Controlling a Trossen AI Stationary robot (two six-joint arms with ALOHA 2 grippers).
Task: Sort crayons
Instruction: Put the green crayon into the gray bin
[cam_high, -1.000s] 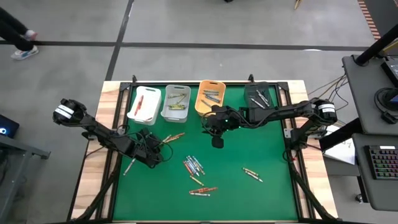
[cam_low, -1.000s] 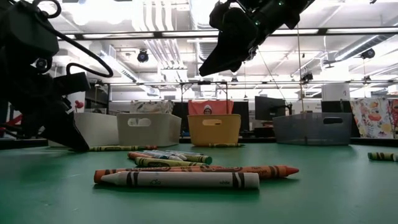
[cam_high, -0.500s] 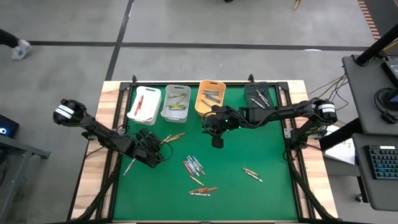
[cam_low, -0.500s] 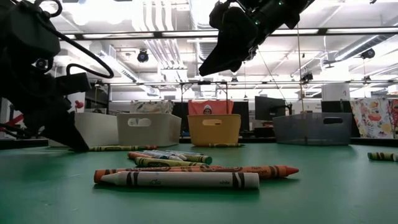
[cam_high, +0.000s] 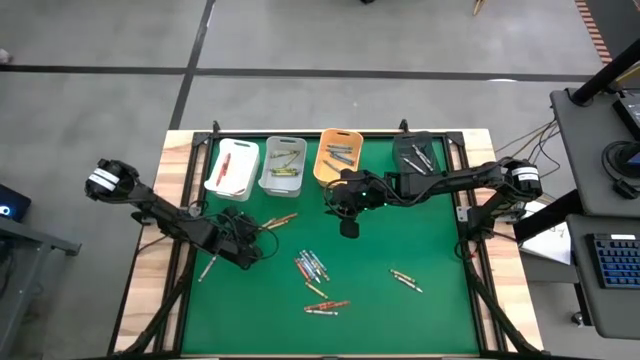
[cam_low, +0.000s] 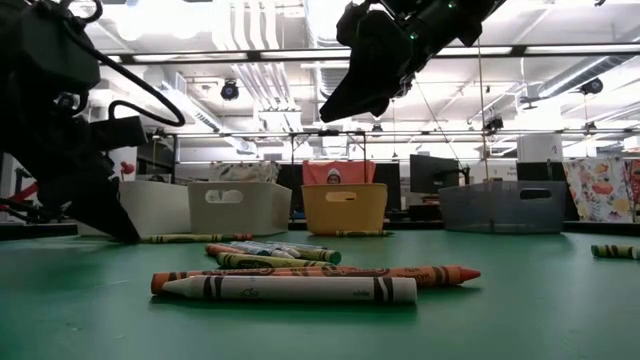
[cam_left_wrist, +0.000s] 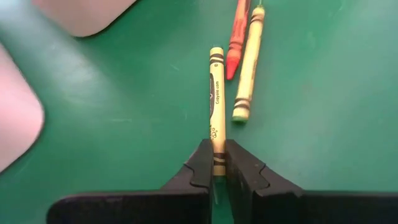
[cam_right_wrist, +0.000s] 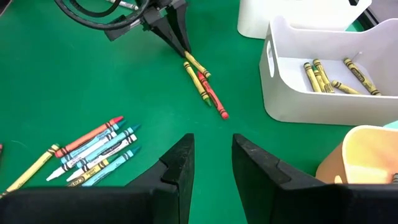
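Observation:
Crayons lie on the green mat in loose groups: three beside my left gripper (cam_high: 279, 220), a cluster mid-table (cam_high: 311, 266), some nearer the front (cam_high: 325, 305) and at the right (cam_high: 405, 279). My left gripper (cam_left_wrist: 217, 163) is low at the mat's left and shut on a yellow crayon (cam_left_wrist: 216, 99). A red crayon (cam_left_wrist: 237, 38) and another yellow one (cam_left_wrist: 247, 65) lie just beyond it. My right gripper (cam_right_wrist: 211, 155) hangs open above the mat's middle (cam_high: 345, 203), touching nothing. My left gripper pinches the yellow crayon's near end (cam_left_wrist: 217, 149) between its two fingertips. The fingers slant down from the table's left side and run along the crayon, which points straight away from them. The crayon lies flat on the mat.
Four bins stand along the far edge: white (cam_high: 231, 168), pale grey (cam_high: 283, 166), orange (cam_high: 338, 157) and black (cam_high: 418, 157), each holding a few crayons. A single crayon (cam_high: 208, 266) lies near the mat's left edge. Bare mat lies at the near right.

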